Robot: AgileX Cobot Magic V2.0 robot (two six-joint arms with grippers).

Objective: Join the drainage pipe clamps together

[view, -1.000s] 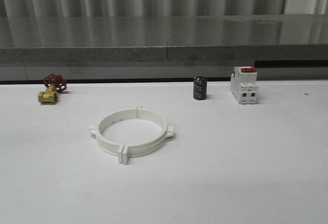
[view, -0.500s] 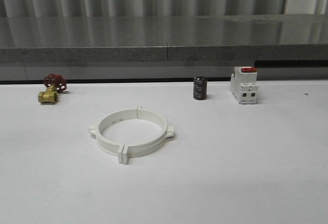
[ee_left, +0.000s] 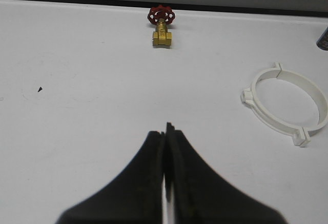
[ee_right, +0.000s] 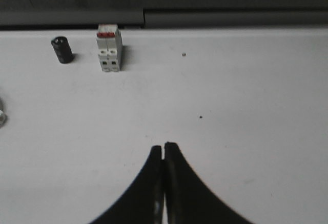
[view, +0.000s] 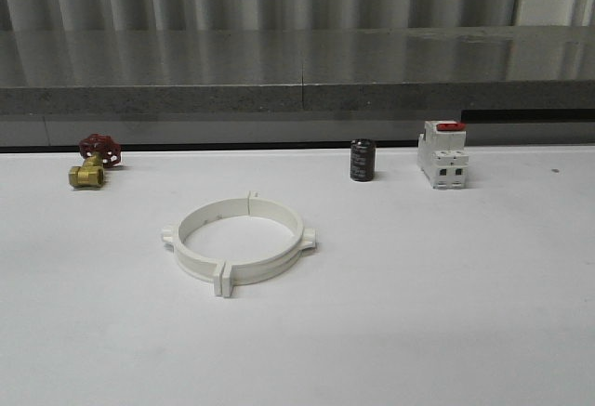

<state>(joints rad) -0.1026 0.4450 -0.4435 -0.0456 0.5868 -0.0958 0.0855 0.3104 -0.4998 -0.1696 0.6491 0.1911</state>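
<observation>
The two white drainage pipe clamps [view: 238, 268] lie flat on the white table, left of centre, their end tabs meeting so that they form one closed hoop. In the left wrist view the hoop [ee_left: 266, 125] lies well off to the side of my left gripper [ee_left: 164, 130], which is shut on nothing above bare table. My right gripper [ee_right: 163, 146] is also shut and empty, over bare table away from the hoop; a sliver of the hoop [ee_right: 2, 117] shows at that view's edge.
A brass valve with a red handwheel [view: 94, 161] sits at the back left. A black cylinder [view: 363, 160] and a white breaker with a red switch [view: 442, 155] stand at the back right. A grey ledge [view: 297, 95] runs behind the table.
</observation>
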